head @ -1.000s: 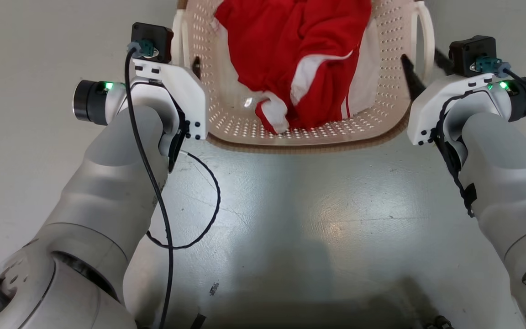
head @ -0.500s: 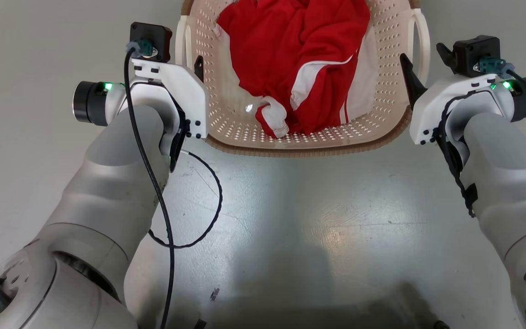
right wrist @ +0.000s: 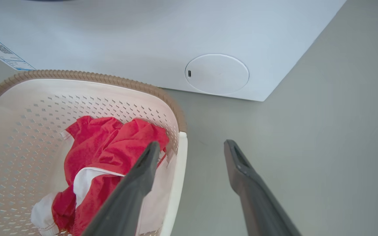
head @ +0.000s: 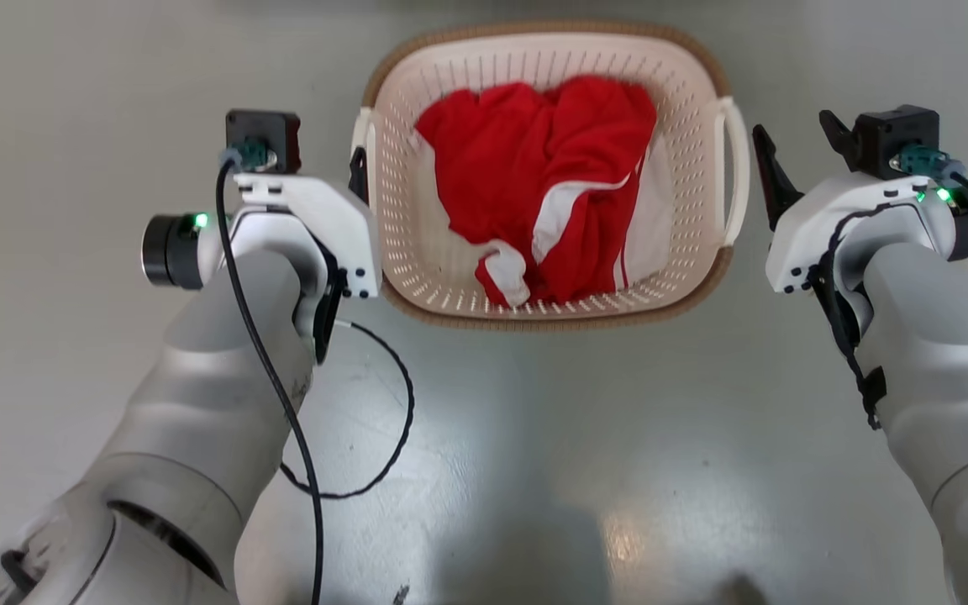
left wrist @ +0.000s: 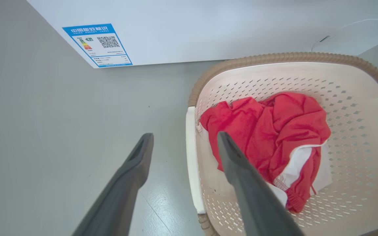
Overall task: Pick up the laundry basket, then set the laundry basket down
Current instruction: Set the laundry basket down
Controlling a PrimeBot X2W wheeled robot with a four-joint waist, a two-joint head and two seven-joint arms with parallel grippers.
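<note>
Left hand (left wrist: 185, 139) open, holding nothing; one finger over the floor (left wrist: 61, 131), the other over the inside of the laundry basket (left wrist: 290, 58), left loop handle (left wrist: 191, 164) lined up between them. Contact with that handle not determinable. Right hand (right wrist: 192, 146) likewise open and unloaded, right loop handle (right wrist: 177, 170) framed between its fingers in the wrist view; in the head view, just outside that handle and apart from it. Laundry basket sitting upright on the grey floor, between the two hands, near the front of a white washing machine (right wrist: 143, 39). Inside: red garment (head: 534, 168) with white trim, crumpled in the bottom. Blue-bordered label (left wrist: 97, 44) on the machine's front. Black cable (head: 366, 420) looping from the left arm above the floor.
</note>
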